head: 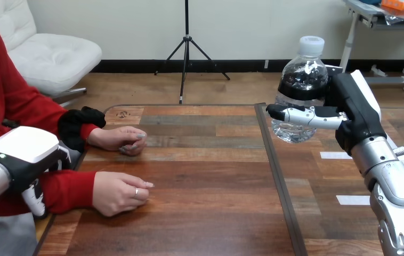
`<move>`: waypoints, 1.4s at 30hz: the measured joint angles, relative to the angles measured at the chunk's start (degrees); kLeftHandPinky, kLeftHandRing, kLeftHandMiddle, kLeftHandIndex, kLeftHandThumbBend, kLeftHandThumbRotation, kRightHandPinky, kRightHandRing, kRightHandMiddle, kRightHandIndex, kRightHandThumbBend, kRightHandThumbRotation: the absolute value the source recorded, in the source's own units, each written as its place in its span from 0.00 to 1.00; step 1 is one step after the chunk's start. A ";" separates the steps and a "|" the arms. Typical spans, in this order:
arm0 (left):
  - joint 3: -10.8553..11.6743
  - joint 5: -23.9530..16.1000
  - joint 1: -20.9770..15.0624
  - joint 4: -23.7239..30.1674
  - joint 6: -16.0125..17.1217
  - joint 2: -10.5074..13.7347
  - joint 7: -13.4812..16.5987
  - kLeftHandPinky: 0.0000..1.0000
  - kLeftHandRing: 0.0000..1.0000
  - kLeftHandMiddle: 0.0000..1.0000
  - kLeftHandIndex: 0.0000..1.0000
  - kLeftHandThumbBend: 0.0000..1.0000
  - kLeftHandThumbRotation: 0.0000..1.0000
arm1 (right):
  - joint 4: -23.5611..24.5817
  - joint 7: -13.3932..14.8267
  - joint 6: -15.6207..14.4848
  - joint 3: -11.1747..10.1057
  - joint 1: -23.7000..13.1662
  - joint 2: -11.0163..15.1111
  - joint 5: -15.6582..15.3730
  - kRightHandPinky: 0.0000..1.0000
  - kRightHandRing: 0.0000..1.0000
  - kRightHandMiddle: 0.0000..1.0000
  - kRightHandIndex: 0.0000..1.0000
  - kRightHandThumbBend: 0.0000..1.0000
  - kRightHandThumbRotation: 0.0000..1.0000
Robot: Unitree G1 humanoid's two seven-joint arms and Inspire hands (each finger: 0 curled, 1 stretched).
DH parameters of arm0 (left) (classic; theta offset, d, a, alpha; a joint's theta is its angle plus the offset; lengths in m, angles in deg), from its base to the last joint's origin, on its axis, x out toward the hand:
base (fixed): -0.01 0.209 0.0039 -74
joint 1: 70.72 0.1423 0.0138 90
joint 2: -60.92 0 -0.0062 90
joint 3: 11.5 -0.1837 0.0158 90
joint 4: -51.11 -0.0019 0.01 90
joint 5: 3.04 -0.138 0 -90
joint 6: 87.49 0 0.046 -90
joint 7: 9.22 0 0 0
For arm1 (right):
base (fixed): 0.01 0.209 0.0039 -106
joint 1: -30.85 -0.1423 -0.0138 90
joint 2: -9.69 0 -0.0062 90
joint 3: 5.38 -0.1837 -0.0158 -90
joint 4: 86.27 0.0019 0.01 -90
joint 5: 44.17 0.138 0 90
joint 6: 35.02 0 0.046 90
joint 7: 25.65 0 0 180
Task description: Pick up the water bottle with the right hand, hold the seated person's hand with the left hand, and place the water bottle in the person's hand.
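1. The right hand (350,114) comes up from the tabletop's near right corner on its silver forearm. Its white-backed side faces right, and its fingers (302,115) are curled across the front of the water bottle (302,80), gripping it.
2. The water bottle is upright with its white cap on top and a dark band round its middle. It is over the right part of the wooden table (205,213), toward the far edge, and its base appears to be lifted off the wood.
3. The left hand (25,160) is at the tabletop's left edge, toward the near corner, with its white shell facing up. It is beside and partly over the person's red sleeve (66,189). I cannot tell whether it is grasping anything.
4. Both of the person's hands rest on the wood by the left edge, loosely curled and well apart from the bottle. The nearer hand (119,193) is just past the robot's left hand, and the farther hand (119,140) is behind it.
5. A dark seam (275,176) runs from the far edge to the near edge, between the person's hands and the bottle. Two white tape strips (338,155) lie on the right part.
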 measured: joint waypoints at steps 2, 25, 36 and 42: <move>0.00 0.52 0.00 -0.25 -0.09 -0.24 0.18 0.58 0.58 0.60 0.62 0.94 0.00 | 0.10 0.00 -0.15 0.00 0.00 0.00 0.00 0.27 0.34 0.44 0.45 0.83 0.00; 0.74 6.74 0.19 -2.92 -3.47 -4.58 -0.33 0.51 0.54 0.56 0.57 0.88 0.00 | 0.15 -0.04 -0.38 0.00 0.03 0.00 0.35 0.27 0.35 0.45 0.45 0.83 0.00; 1.65 10.50 0.68 -3.94 -4.19 -6.07 -1.21 0.51 0.53 0.57 0.57 0.87 0.00 | 0.15 -0.03 -0.38 0.00 0.07 0.00 0.29 0.27 0.34 0.44 0.44 0.83 0.00; 2.42 12.06 0.76 -4.87 -4.28 -6.46 -1.60 0.51 0.54 0.57 0.58 0.85 0.00 | 0.15 -0.04 -0.38 0.00 0.09 0.00 0.31 0.27 0.34 0.44 0.45 0.83 0.00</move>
